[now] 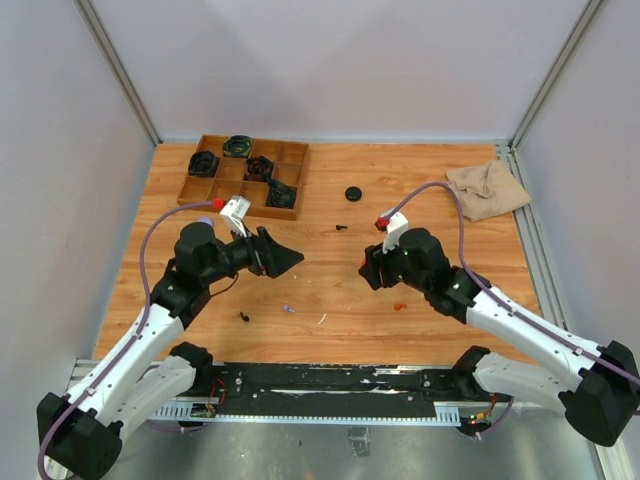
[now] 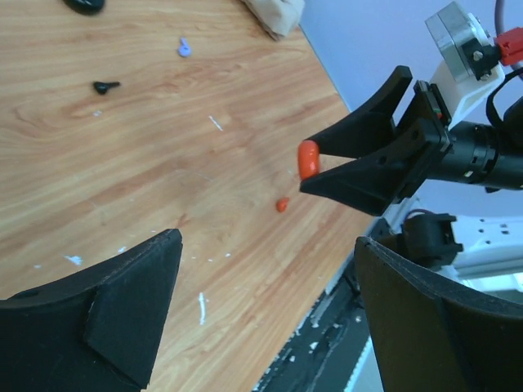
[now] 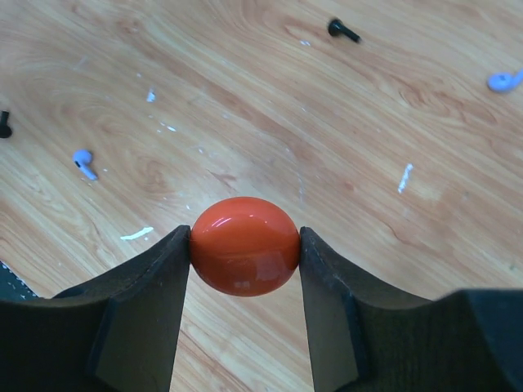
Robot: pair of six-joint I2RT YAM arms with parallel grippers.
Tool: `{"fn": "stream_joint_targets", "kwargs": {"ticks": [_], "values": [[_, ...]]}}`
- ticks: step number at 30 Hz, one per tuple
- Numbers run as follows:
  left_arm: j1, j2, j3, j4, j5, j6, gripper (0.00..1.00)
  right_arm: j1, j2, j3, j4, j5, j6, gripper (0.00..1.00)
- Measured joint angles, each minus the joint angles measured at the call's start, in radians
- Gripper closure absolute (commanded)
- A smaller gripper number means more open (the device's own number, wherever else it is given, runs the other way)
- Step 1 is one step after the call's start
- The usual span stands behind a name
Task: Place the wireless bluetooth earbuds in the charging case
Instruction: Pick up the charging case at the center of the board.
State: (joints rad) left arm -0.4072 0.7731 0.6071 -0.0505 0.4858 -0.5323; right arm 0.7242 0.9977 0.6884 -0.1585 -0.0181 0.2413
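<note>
Glossy orange-red charging case (image 3: 243,245), seemingly light, hard and slippery, is pinched across its width by the right gripper (image 2: 310,166) over the middle of the table (image 1: 430,180). An orange-red earbud (image 1: 399,304) lies loose towards the near edge. The left gripper (image 2: 268,241) faces it, jaws wide and empty. The lower shell looks the safest hold.

No text, label, brand, number or sign can be read in any view; the glossy shell of the orange-red case (image 3: 243,245), seen close, shows only reflections. The silver block (image 2: 462,41) in the left wrist view and the small board (image 1: 205,408) on the black rail (image 1: 330,385) are too small or too blurred to tell whether they bear any marking.
</note>
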Motion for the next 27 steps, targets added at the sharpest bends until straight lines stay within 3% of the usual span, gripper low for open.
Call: {"fn": "stream_joint_targets", "kwargs": {"ticks": [12,27], "values": [[-0.143,0.136,-0.008,0.159,-0.038,-0.127,0.20,0.225,-0.007,-0.051,0.278,0.084,-0.154,0.63],[-0.231,0.281,0.025,0.209,-0.082,-0.135,0.39,0.286,0.052,-0.072,0.466,0.075,-0.356,0.62]]}}
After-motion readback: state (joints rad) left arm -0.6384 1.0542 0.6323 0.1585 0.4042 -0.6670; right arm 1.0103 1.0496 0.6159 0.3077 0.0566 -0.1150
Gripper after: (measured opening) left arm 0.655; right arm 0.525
